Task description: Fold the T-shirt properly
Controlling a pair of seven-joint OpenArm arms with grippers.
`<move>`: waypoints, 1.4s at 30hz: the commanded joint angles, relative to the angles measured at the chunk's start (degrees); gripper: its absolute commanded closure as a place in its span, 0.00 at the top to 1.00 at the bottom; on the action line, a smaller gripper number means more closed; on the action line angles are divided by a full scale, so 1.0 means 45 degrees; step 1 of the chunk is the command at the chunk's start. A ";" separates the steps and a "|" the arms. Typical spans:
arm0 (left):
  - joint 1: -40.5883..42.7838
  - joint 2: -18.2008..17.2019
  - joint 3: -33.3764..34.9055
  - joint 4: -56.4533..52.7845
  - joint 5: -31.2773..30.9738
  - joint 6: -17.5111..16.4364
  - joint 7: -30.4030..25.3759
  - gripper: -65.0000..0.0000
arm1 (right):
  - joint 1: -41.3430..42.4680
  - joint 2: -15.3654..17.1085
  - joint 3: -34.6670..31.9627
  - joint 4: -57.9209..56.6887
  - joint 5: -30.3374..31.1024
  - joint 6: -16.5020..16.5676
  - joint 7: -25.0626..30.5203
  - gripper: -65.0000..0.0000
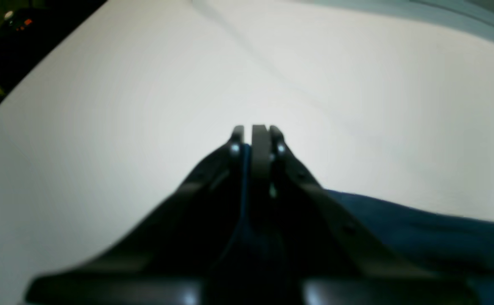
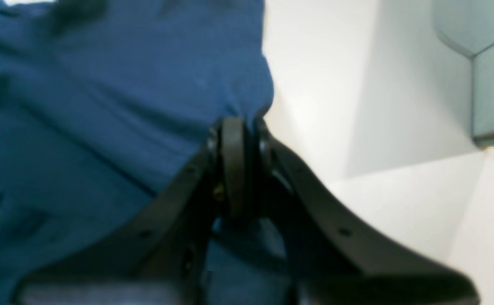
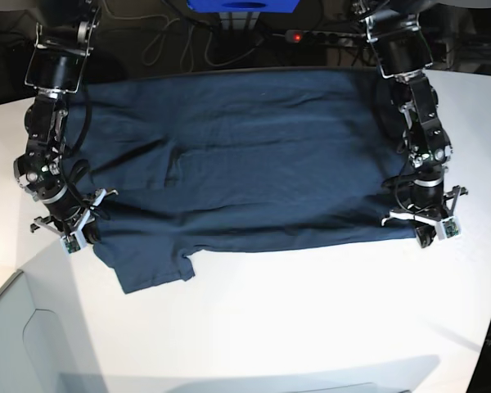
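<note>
T-shirt (image 3: 245,155): dark navy, its near edge held up off the table between both grippers, the rest spread over the far half of the white table (image 3: 311,311), reaching the table's far edge; one short sleeve juts toward the near side at the base view's lower left. Long creases run across the cloth.

Right gripper (image 3: 75,232): at the shirt's edge on the base view's left, just beside the jutting sleeve. Jaws clenched together at the cloth's margin; the right wrist view shows blue fabric bunched against the fingertips (image 2: 233,140) and lying beneath them.

Left gripper (image 3: 430,232): at the shirt's near corner on the base view's right. Jaws clenched, with a thin blue fold of cloth caught between them in the left wrist view; the rest of the shirt trails behind to one side.

Power strip (image 3: 319,37): beyond the table's far edge, red light showing.
</note>
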 commanded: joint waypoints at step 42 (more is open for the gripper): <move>0.5124 -0.0326 -0.1763 0.3844 -0.5769 0.0100 -0.0375 0.00 | -0.2718 -0.0316 0.2108 0.2818 0.0122 0.1620 0.0317 0.00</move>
